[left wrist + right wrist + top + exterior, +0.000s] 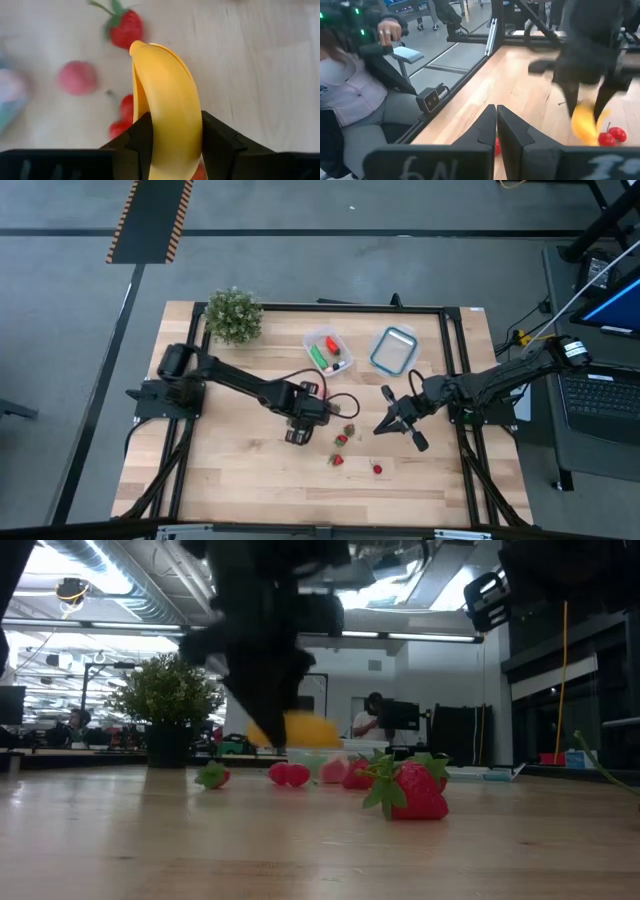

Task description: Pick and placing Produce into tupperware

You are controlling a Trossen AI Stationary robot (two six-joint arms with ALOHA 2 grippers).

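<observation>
Between the fingers of the left gripper (172, 145), shut on it, was the banana (167, 100), ready for the tupperware (328, 351) (well apart). The right gripper (496, 127) waited near, fingers closed, empty.

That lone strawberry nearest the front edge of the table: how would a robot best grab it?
Grip the strawberry across its plump red body, coming straight down. It lies apart from the others on bare wood, so the fingers have room on both sides. Its leafy top looks too thin to hold.
</observation>
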